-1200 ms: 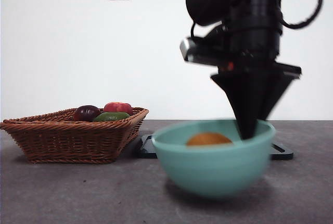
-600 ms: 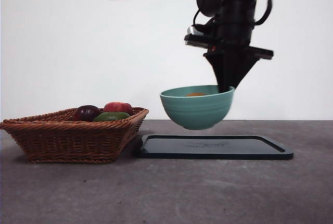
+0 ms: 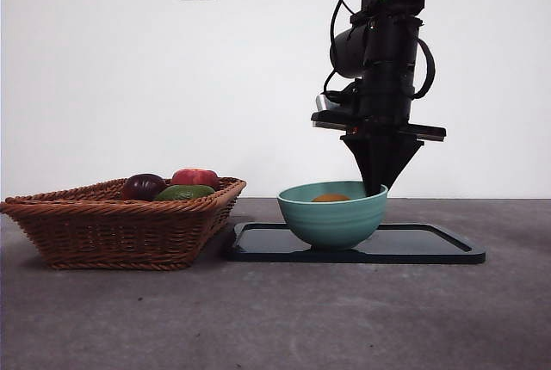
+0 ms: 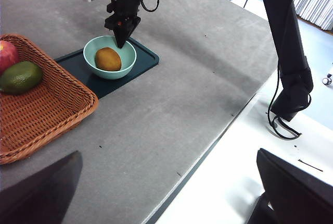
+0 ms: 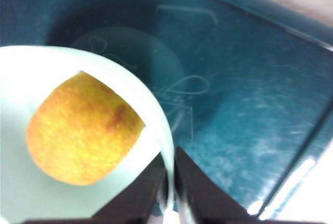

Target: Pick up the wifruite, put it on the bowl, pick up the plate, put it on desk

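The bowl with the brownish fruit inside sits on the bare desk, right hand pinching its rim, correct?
Not quite: the bowl sits on the dark tray, not the bare desk, as the front view shows. The fruit is inside, and the right hand pinches the rim.

Brownish-orange wifruite lies inside mint-green bowl.

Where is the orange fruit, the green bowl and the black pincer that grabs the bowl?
wifruite point(image 4: 108, 59), left wrist view, on the middle of its skin.
bowl point(image 3: 331, 218), front view, on its ridged outer wall.
right pincer point(image 5: 170, 185), right wrist view, midway between its tips, shut on the bowl's rim.
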Available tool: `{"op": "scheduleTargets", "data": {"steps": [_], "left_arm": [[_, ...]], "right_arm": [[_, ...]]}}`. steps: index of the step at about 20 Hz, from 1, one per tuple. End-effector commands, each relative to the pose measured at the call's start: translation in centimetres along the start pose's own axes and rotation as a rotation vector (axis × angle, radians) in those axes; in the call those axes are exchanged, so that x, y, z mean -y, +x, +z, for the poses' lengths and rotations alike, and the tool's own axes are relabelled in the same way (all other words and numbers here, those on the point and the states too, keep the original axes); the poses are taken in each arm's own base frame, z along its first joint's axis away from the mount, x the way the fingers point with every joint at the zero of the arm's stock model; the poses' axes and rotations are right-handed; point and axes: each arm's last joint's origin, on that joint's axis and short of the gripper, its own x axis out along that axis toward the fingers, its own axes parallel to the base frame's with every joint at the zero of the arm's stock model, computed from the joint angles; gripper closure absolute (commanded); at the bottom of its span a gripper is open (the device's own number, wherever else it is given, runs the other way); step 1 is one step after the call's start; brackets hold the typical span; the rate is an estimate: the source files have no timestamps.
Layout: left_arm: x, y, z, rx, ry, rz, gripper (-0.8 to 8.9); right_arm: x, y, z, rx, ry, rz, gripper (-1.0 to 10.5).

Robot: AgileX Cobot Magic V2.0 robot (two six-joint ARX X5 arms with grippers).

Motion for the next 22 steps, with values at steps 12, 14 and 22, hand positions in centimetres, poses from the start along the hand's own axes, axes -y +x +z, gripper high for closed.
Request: {"op": "scheduleTargets", "data": {"steps": [12, 14, 22], "left_arm": [[0.0, -0.2, 0.3, 0.024, 0.006, -0.013, 2.53], [0.0, -0.2, 0.3, 0.025, 0.006, -0.013, 2.53], [0.1, -0.2, 0.7, 0.063, 0.003, -0.021, 2.53]], "right_arm": [[-0.5, -13.8, -1.8, 0.28, 0.015, -0.057, 4.0], [-1.0, -18.2, -4.4, 0.387, 0.005, -0.044, 4.0], [-0.9, -24.5, -18.4, 0.5, -0.018, -0.029, 4.0]]}}
